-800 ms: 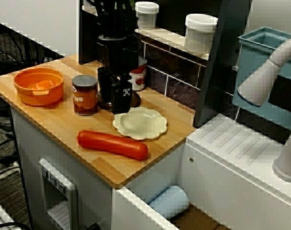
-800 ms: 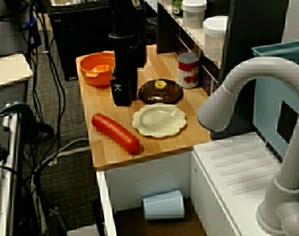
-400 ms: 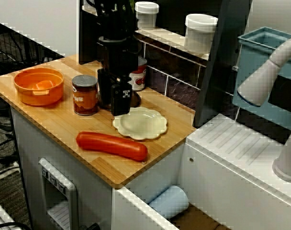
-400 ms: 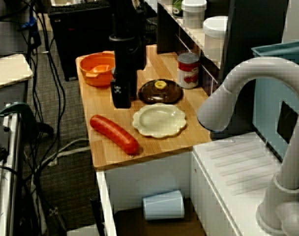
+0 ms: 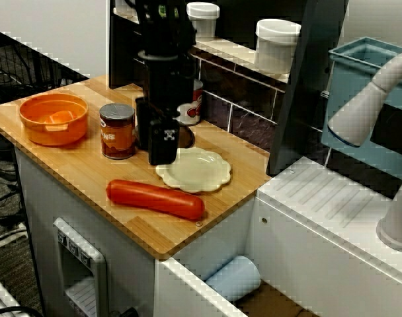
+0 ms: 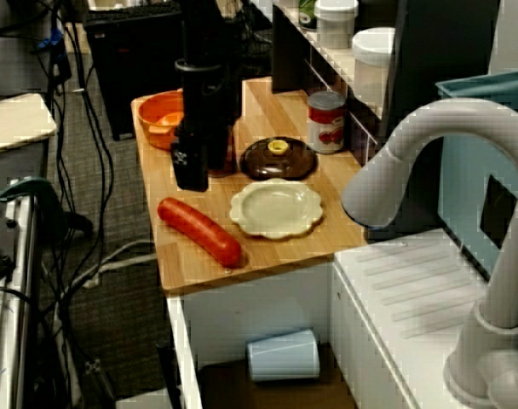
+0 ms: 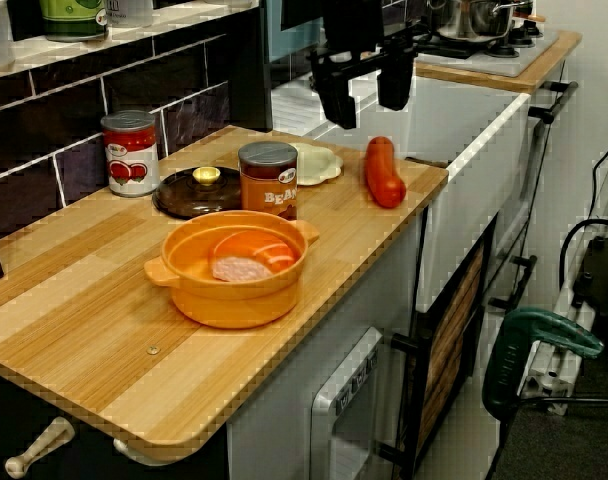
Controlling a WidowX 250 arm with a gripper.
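In the view along the counter, my gripper (image 7: 365,110) hangs open above the wooden counter (image 7: 104,330), its two black fingers spread with nothing between them. It hovers near the far end, above a red sausage (image 7: 383,172) and a cream scalloped plate (image 7: 317,162). In the front view the gripper (image 5: 155,146) stands between a brown bean can (image 5: 117,130) and the plate (image 5: 194,170), with the sausage (image 5: 155,199) lying in front of it. From the sink-side view the gripper (image 6: 191,169) sits just behind the sausage (image 6: 199,232) and hides the bean can.
An orange pot (image 7: 229,265) holding food stands at the counter's other end. A dark lid with a yellow knob (image 6: 278,158) and a tomato can (image 6: 326,121) sit by the tiled back wall. White jars (image 5: 276,43) stand on a shelf. A faucet (image 6: 429,162) and sink lie beyond.
The gripper has shifted away from the dark lid toward the counter's front edge, closer to the bean can and sausage. The objects have stayed put.
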